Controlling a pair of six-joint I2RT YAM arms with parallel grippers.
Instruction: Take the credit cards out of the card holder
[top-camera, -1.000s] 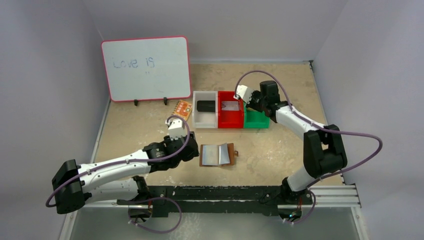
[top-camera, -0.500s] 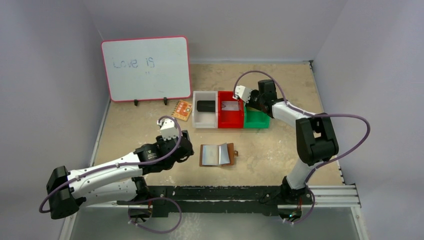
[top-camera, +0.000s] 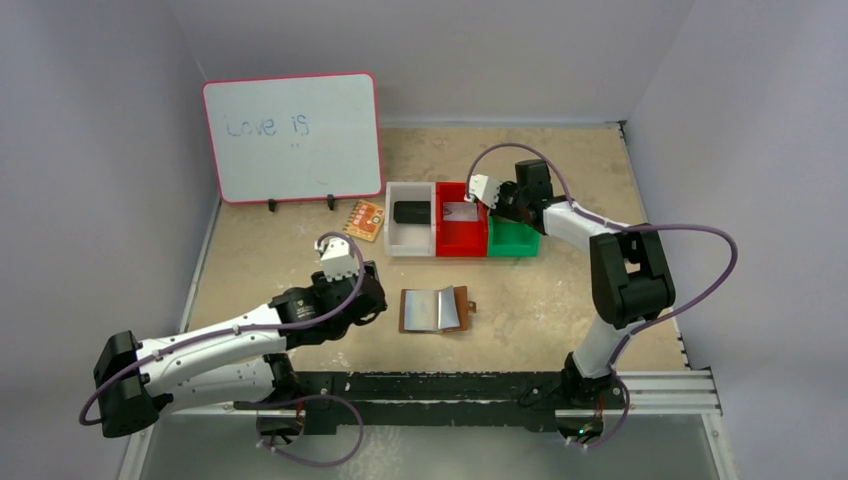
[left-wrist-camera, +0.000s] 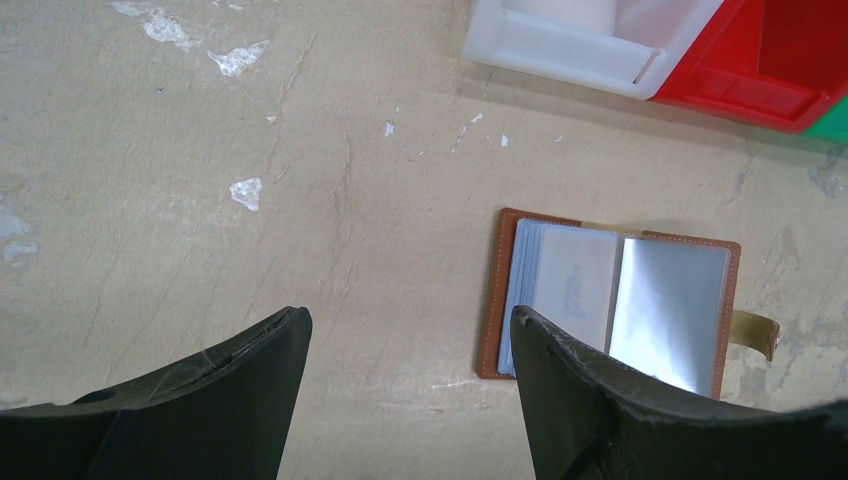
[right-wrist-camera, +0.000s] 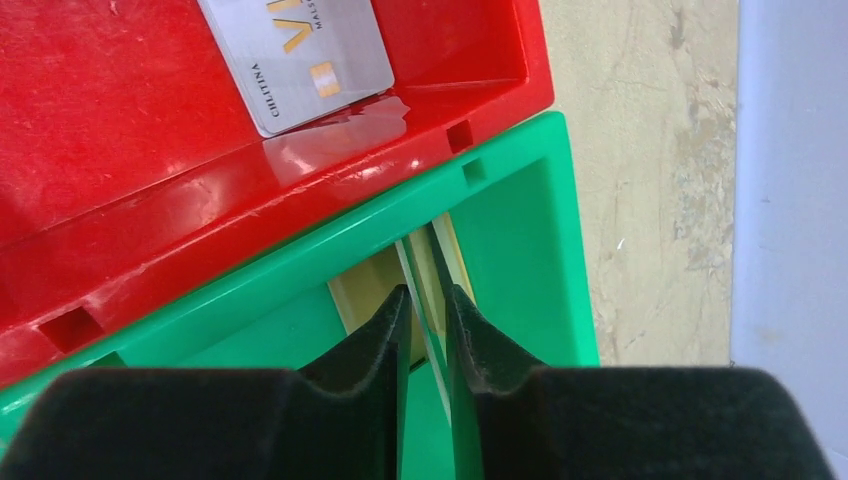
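While holder (top-camera: 435, 310) lies open on counter (top-camera: 560, 290), pale panels up, tab at right, left pincer (left-wrist-camera: 410, 318) is held wide open just left of it, nothing gripped. Right pincer (right-wrist-camera: 428, 300) is nearly closed over green bin (right-wrist-camera: 520, 200), thin yellow card (right-wrist-camera: 438, 262) loose on edge between pads (right-wrist-camera: 385, 335). Grey card (right-wrist-camera: 300, 50) is laid flat in red bin (right-wrist-camera: 120, 120); black card (top-camera: 411, 212) in white bin (top-camera: 410, 247). 3 bins are set side by side beyond holder.

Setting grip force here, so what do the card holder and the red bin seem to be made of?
The card holder looks like matte brown leather, judging by its stitched edge. Its inner sleeves look like thin glossy plastic, one glaring white. The red bin looks like hard moulded plastic, glossy enough to mirror the silver card in it.
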